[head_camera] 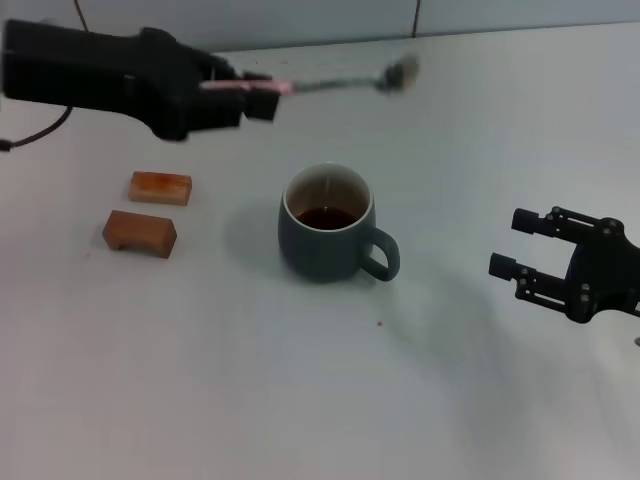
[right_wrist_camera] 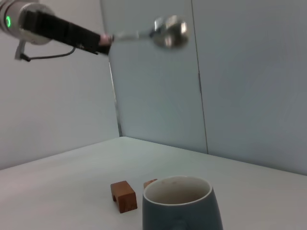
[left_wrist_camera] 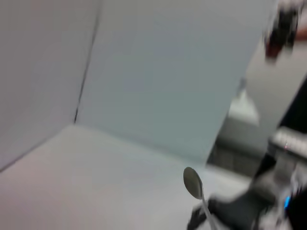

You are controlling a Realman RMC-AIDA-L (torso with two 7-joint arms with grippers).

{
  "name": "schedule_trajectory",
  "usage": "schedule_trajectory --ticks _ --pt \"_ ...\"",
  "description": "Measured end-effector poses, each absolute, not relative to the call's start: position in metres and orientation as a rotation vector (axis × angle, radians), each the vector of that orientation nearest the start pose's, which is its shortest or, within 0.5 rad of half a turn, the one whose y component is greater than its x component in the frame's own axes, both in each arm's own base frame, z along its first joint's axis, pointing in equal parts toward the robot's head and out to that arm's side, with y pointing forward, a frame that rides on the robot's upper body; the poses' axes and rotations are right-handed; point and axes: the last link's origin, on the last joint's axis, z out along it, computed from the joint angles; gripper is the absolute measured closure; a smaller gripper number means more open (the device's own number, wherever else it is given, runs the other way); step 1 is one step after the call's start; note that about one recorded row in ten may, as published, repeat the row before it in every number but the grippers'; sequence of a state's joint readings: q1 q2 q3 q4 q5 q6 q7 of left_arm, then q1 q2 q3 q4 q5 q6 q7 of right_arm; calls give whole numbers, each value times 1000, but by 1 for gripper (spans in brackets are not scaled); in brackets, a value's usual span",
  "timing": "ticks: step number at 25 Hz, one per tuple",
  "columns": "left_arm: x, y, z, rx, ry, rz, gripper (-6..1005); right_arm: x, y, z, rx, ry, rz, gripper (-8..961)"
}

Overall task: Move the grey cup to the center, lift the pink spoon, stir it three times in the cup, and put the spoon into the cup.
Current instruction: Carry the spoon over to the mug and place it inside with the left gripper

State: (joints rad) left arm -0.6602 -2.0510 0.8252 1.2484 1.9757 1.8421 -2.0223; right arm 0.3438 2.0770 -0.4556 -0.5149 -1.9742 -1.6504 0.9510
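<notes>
The grey cup [head_camera: 328, 225] stands at the table's middle with dark liquid inside and its handle toward my right; the right wrist view also catches the cup [right_wrist_camera: 178, 206]. High above the table at the back left, my left gripper [head_camera: 262, 95] is shut on the pink spoon [head_camera: 300, 86], held about level. Its silver bowl [head_camera: 400, 73] sticks out to the right, behind and above the cup. That bowl also appears as the spoon [left_wrist_camera: 193, 183] in the left wrist view and the spoon [right_wrist_camera: 169, 32] in the right wrist view. My right gripper [head_camera: 510, 244] hangs open to the right of the cup, holding nothing.
Two brown blocks [head_camera: 160, 187] [head_camera: 139, 233] lie left of the cup. The white table [head_camera: 300, 400] runs back to a pale wall.
</notes>
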Motion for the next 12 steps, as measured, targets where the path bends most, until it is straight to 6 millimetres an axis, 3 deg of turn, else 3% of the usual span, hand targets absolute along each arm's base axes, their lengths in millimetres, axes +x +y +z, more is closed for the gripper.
schedule_trajectory --ticks 3,6,8,11,12 --pt "-133 351 76 -2965 -496 -491 867 322 264 7 -2492 465 813 295" --pt "-110 354 69 -2980 -289 -133 867 322 265 8 -2492 458 809 295" --pt "-110 354 69 -2980 -289 -133 867 322 266 9 -2492 457 806 295" --pt "-93 358 59 -2953 -148 171 867 322 266 10 -2491 463 805 295" --pt "-92 358 58 -2951 -136 197 867 322 266 10 -2491 463 805 295"
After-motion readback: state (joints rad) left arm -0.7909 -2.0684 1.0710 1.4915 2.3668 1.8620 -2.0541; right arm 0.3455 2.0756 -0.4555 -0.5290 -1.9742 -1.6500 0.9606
